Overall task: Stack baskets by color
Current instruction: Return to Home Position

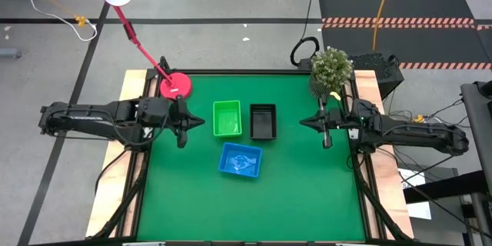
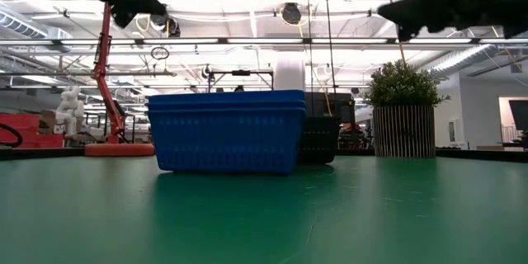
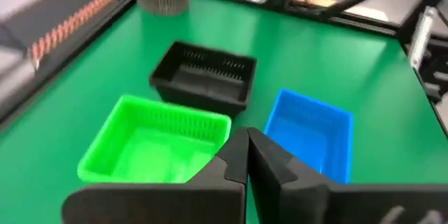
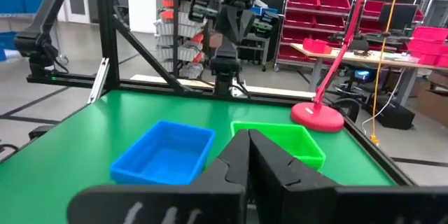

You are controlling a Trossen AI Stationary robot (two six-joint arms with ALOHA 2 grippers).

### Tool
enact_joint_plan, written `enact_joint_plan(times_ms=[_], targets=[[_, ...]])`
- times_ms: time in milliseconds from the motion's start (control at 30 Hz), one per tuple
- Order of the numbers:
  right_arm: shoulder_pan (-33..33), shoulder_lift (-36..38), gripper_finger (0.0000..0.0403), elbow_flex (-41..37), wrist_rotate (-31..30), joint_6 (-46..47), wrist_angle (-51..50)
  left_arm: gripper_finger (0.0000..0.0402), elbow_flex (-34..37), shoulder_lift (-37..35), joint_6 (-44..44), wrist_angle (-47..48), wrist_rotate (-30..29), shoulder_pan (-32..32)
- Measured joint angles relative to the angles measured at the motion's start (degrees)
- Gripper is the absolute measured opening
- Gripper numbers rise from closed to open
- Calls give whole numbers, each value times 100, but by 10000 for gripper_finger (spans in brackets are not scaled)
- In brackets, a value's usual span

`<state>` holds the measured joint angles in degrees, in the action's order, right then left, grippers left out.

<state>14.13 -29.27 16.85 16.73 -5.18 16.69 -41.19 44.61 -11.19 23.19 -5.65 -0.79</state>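
Three baskets rest by their bottoms on the green table [image 1: 307,192]: a bright green one [image 1: 227,118], a black one [image 1: 263,121] to its right, and a blue one [image 1: 241,160] nearer the front. In the low view the blue basket [image 2: 227,130] shows two rims, one on the other, and hides part of the black basket [image 2: 318,139]. My left gripper [image 1: 201,123] hovers shut to the left of the green basket [image 3: 150,147], above the table. My right gripper [image 1: 304,121] hovers shut to the right of the black basket. Both hold nothing.
A pink desk lamp stands with its round base [image 1: 175,85] at the table's far left corner. A potted plant [image 1: 330,68] stands at the far right corner. Green table lies open toward the near edge, in front of the blue basket.
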Motion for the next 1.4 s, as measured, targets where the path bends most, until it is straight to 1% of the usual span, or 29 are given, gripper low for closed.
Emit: enact_joint_plan(times_ms=[100,233,467,867,933,1067,1133,1267,1400], targets=[[0,392,0,-313,2,87,-3,9,0,0,-558,62,-88,-5],[0,903,0,-693,4,95,220,3,-1,1,-717,60,-125,-3],[0,1658,0,-1161,144,89,281,4,-1,1,-713,58,-345,-5],[0,2387,0,-1425,126,-66,272,3,-2,1,-746,62,-347,-5],[0,2487,0,-1430,-30,-27,80,4,0,1,-759,63,-347,-5],[-18,2660,0,-1438,-69,78,-73,3,-2,1,-762,64,-347,-5],[-95,2737,0,-1440,-210,137,-178,4,-2,1,-761,64,-347,-5],[-412,2877,0,-1445,-491,152,-269,3,-2,1,-736,62,-349,-5],[-898,2902,0,-1449,-995,122,-480,2,-2,1,-709,66,-351,-5]])
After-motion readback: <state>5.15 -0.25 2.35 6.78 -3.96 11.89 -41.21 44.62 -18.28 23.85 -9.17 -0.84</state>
